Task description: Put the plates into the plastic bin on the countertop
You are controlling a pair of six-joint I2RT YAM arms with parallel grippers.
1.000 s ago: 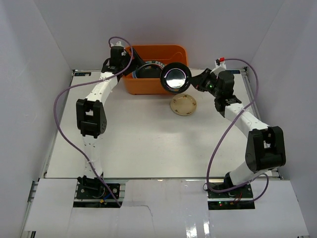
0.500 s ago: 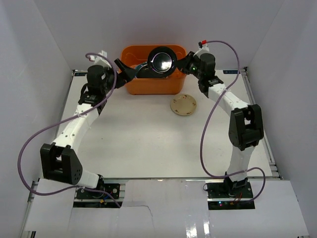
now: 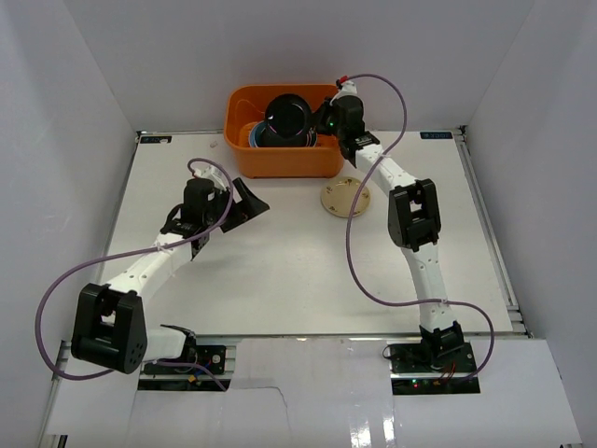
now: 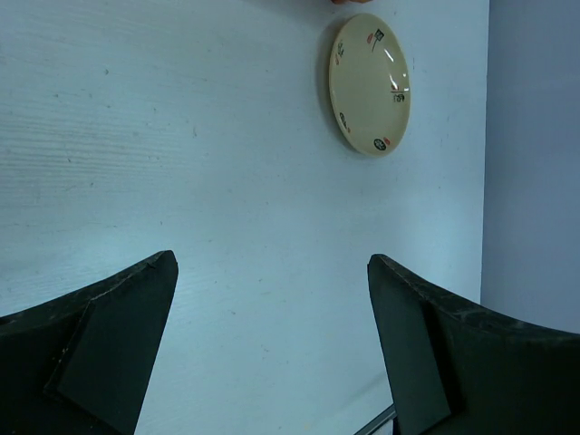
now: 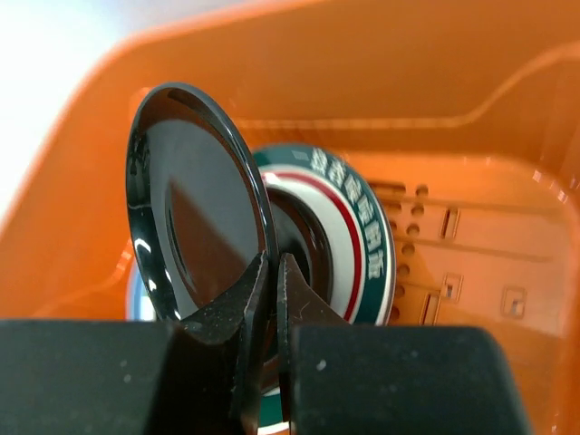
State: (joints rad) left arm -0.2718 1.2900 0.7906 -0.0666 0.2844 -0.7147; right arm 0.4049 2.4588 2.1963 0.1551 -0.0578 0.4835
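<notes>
Here, your right gripper [image 5: 270,272] clamps the glossy black plate [image 5: 195,199] by its rim over the orange bin [image 5: 435,109] at the far edge of the countertop [image 3: 280,271]; your left gripper [image 4: 272,263] gapes empty.

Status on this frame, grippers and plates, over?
Right gripper shut on black plate, on edge over the orange bin. Left gripper open, empty, above the countertop. Tan plate lies outside the bin; nothing blocking.

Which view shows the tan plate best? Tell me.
Left wrist: the tan plate is large, whole, its rim marks visible. The top view shows it whole but small. The right wrist view misses it.
</notes>
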